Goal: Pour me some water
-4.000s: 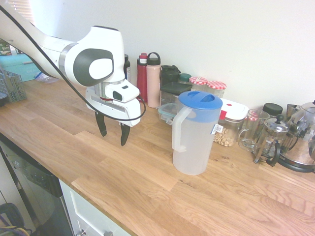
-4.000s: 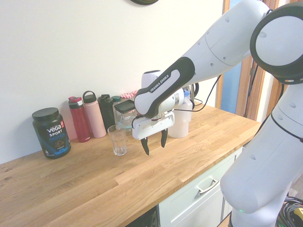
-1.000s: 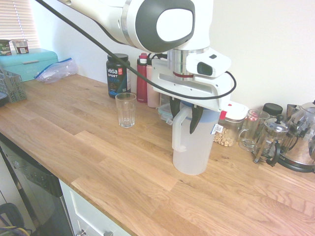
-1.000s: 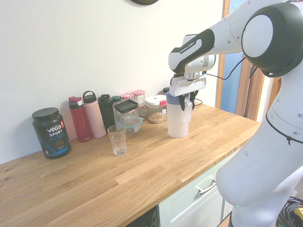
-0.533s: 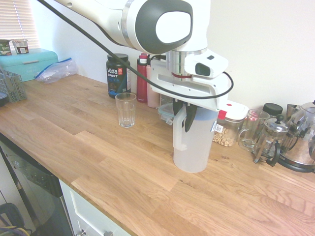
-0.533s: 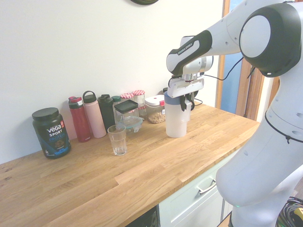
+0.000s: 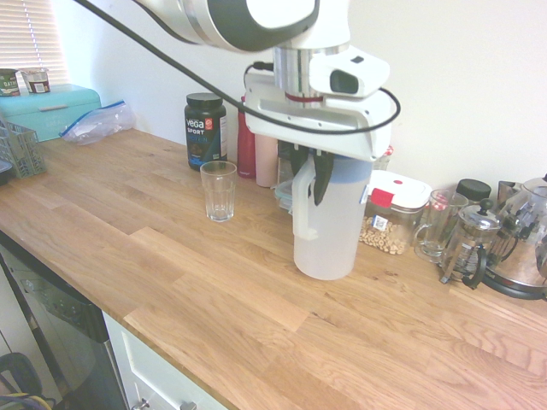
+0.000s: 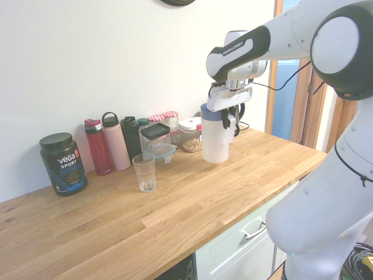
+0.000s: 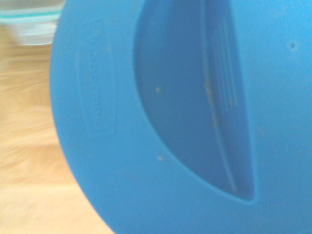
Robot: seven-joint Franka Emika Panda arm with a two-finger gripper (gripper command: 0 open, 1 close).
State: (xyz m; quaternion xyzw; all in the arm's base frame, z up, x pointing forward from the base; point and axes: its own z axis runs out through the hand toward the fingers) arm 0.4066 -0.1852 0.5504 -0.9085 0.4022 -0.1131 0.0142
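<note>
1. Fingers [image 7: 318,184] clenched on handle of water pitcher [image 7: 329,231], blue lid [image 9: 170,117].
2. Pitcher upright, at or just above wooden table [image 7: 171,282]; contact unclear.
3. Empty glass [image 7: 219,191] on table, well apart from pitcher.

You've got a wood worktop [image 7: 214,307] running along a plain white wall [image 8: 116,58] — white cabinets [image 8: 245,245] below it. Blinds [image 7: 30,34] at the far end, wooden door frame [image 8: 312,116] opposite — soft daylight throughout.
</note>
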